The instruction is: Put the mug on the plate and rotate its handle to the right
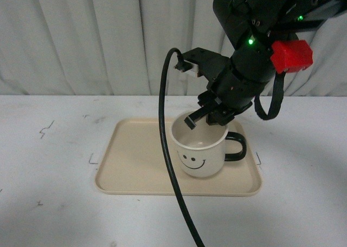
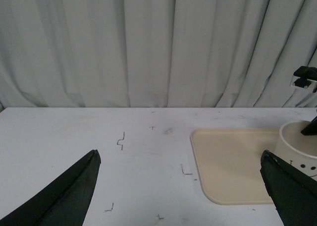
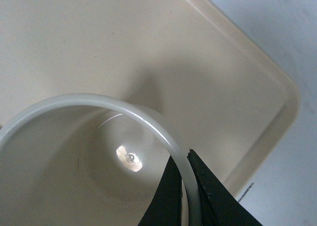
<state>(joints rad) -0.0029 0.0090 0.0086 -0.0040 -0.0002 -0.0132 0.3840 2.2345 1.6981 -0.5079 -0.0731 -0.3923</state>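
The cream-white mug [image 1: 198, 152] with a black smiley face stands upright on the right part of the beige plate [image 1: 135, 166]. Its black handle [image 1: 237, 146] points right. My right gripper [image 1: 209, 118] is shut on the mug's far rim, one finger inside and one outside. The right wrist view shows the rim [image 3: 148, 119] pinched between the fingertips [image 3: 171, 186] over the plate [image 3: 99, 42]. My left gripper [image 2: 181, 174] is open and empty above the table, left of the plate [image 2: 233, 156]; the mug's side [image 2: 297, 144] shows at that view's edge.
The white table [image 1: 49, 166] has small black marks around the plate. A grey curtain [image 1: 81, 36] hangs behind. A black cable [image 1: 168, 160] from the right arm loops down in front of the plate and mug.
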